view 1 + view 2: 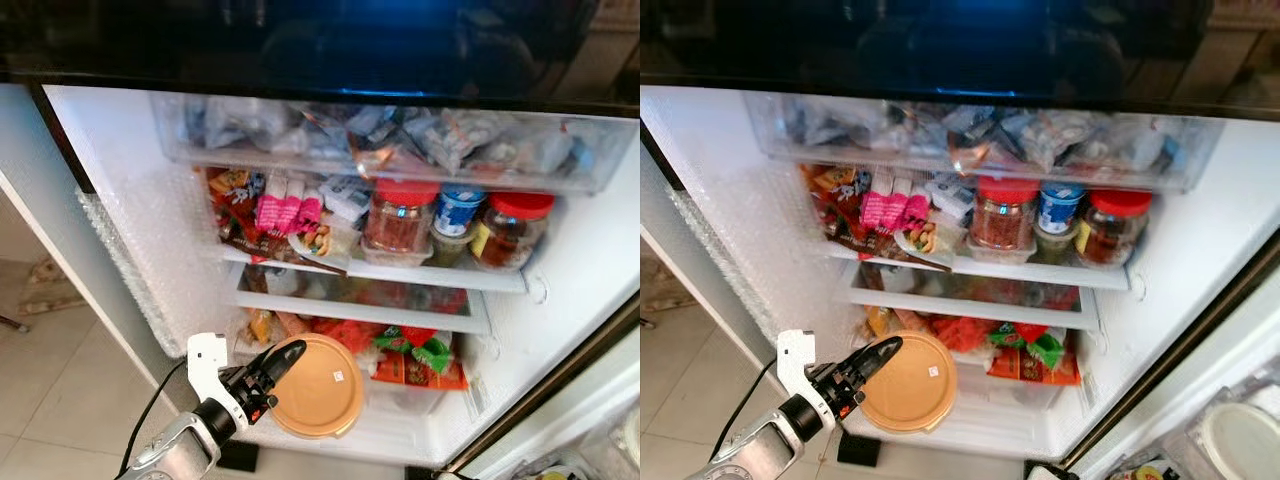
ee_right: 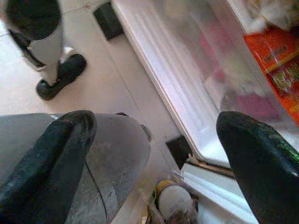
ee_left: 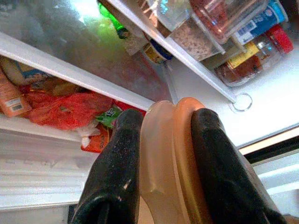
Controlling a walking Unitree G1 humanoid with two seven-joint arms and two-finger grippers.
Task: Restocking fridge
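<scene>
At the front edge of the fridge's [image 1: 120,230] bottom compartment: one round tan lidded container [image 1: 322,388], held on edge, lid facing out. My left gripper [image 1: 285,358] pinches its rim, a black finger [image 3: 117,172] pressed on each side. Behind it: orange-red packets [image 1: 410,370]. Shelf above: red-lidded jars [image 1: 400,215], blue-labelled tub [image 1: 458,208], pink packet [image 1: 285,212]. My right gripper [image 2: 154,154] hangs low beside the fridge's base, fingers spread wide, holding nothing.

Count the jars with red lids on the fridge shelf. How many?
2. One red-lidded jar stands mid-shelf, the other red-lidded jar at the shelf's right end, with a blue-labelled tub between them. More may hide behind the packets.
</scene>
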